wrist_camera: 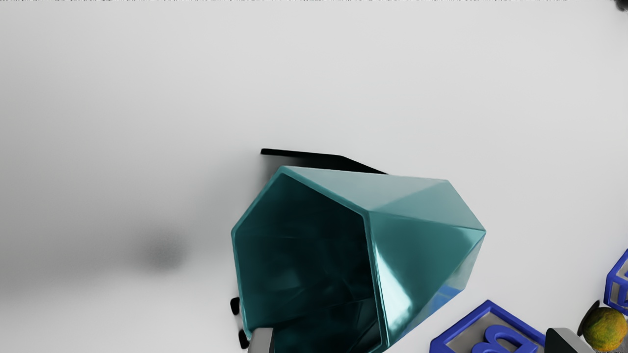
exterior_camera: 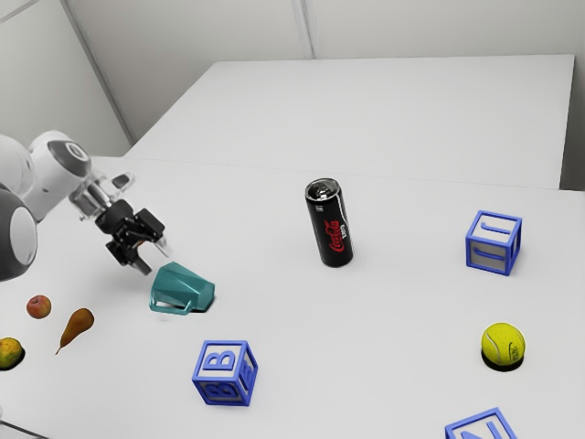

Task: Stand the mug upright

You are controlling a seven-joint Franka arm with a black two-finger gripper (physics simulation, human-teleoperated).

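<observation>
The black gripper [exterior_camera: 154, 258] is at the exterior view's left, just above and beside the teal mug [exterior_camera: 186, 288]. That mug lies on its side, its handle toward the exterior view's lower edge and its mouth facing the gripper's side. In the wrist view the gripper [wrist_camera: 413, 340] is open, its fingertips wide apart. There the faceted mug [wrist_camera: 417, 245] shows its dark hollow inside, and one fingertip overlaps the edge of its mouth. Whether that fingertip touches the mug I cannot tell. No grip on the mug is visible.
Near the mug are a blue-edged letter block [exterior_camera: 225, 373], a pear [exterior_camera: 77, 327], a peach [exterior_camera: 38, 306] and a greenish-orange fruit [exterior_camera: 10, 353]. A black cola can [exterior_camera: 330, 224] stands mid-table. Farther off are another block [exterior_camera: 494, 242], a tennis ball [exterior_camera: 503, 345] and a cut-off block [exterior_camera: 482, 428].
</observation>
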